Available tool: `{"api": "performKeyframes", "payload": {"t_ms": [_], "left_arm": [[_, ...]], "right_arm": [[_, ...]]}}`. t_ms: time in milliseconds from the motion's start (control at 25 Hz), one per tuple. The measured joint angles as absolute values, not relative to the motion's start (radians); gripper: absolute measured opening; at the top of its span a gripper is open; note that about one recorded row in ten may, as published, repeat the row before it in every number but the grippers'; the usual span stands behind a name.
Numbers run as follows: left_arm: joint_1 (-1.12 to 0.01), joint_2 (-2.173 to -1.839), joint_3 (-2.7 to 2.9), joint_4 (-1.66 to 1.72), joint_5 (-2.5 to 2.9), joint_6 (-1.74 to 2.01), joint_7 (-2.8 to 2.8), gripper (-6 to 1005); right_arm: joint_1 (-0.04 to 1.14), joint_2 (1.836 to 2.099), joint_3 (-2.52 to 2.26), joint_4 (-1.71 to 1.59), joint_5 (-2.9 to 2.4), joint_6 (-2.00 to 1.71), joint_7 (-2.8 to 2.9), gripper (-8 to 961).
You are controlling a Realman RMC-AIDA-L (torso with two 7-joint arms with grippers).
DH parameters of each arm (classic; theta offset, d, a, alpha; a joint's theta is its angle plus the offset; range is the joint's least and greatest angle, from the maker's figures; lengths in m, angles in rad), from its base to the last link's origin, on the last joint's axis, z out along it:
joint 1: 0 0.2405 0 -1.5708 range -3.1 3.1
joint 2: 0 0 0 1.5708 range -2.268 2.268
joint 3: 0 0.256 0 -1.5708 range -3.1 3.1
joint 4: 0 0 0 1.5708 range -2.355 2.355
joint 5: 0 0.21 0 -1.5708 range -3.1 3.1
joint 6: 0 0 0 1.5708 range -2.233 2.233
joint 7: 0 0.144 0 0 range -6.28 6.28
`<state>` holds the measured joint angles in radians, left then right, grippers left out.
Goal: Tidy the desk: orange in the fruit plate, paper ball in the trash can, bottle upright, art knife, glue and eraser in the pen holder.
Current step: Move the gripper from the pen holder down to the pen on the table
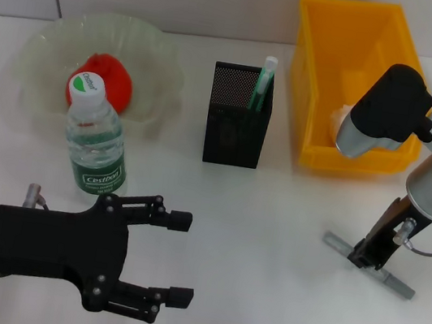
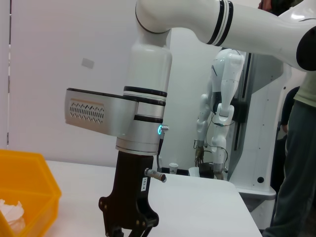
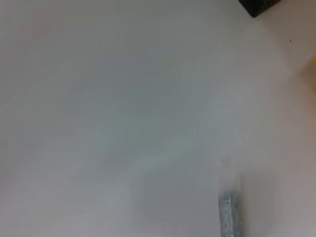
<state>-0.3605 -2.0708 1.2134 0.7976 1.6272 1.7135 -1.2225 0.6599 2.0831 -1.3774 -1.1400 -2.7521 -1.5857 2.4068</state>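
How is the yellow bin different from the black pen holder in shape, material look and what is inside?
The yellow bin is wide, solid-walled and bright, while the pen holder is narrow, tall and made of black mesh. The bin holds a white crumpled paper ball; the pen holder holds a green and white stick leaning against its corner. Both stand upright and open at the top, toward the back of the white table.

the right gripper hides the art knife's middle; the orange sits partly behind the bottle.
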Motion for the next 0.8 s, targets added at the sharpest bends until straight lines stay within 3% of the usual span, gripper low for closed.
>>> {"api": "performKeyframes", "payload": {"t_ms": [800], "left_arm": [[-0.36,-2.069,1.213,0.798,1.626,1.713,-1.221,861]], "right_arm": [[0.665,2.082,-1.376,-1.153,-2.754,-1.59,2.421,114]]}}
